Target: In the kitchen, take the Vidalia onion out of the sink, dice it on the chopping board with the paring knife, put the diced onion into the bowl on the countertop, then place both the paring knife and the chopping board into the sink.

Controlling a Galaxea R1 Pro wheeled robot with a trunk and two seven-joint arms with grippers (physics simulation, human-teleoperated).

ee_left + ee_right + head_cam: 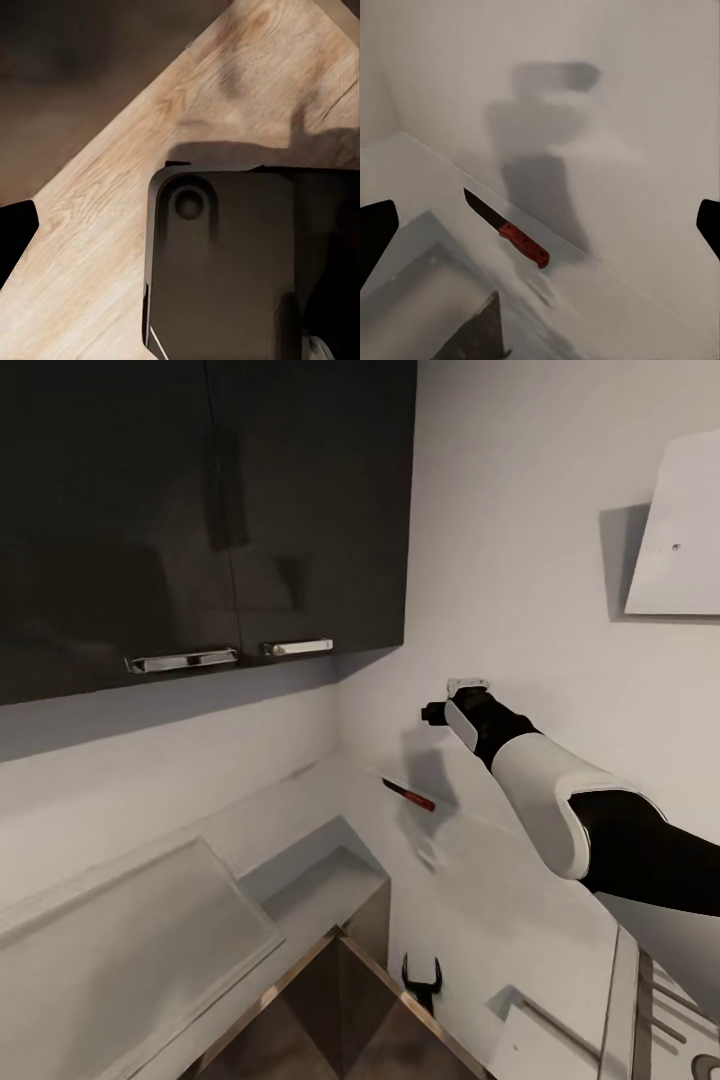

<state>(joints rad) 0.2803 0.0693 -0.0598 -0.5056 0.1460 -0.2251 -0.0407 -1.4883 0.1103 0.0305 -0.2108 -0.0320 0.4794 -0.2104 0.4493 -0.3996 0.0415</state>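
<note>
In the head view, the right arm extended forward and up toward the white wall, with the right claw at its far end, seen from behind so that its finger spacing could not be read there. In the right wrist view, the two dark fingertips of that claw appeared at opposite edges of the frame, well apart, with nothing between them. The paring knife lay ahead of the right claw, dark blade and reddish handle in line, at the back of the pale surface close to where it met the wall; whether it rested on the surface or against the wall could not be determined. In the head view the same knife appeared below and left of the claw, apart from it. Dark upper cabinets with two chrome handles occupied the upper left of the head view. The left claw showed low in the head view, its two dark fingers spread and holding nothing. The left wrist view showed one dark fingertip above a wooden floor and a dark rounded panel.
</note>
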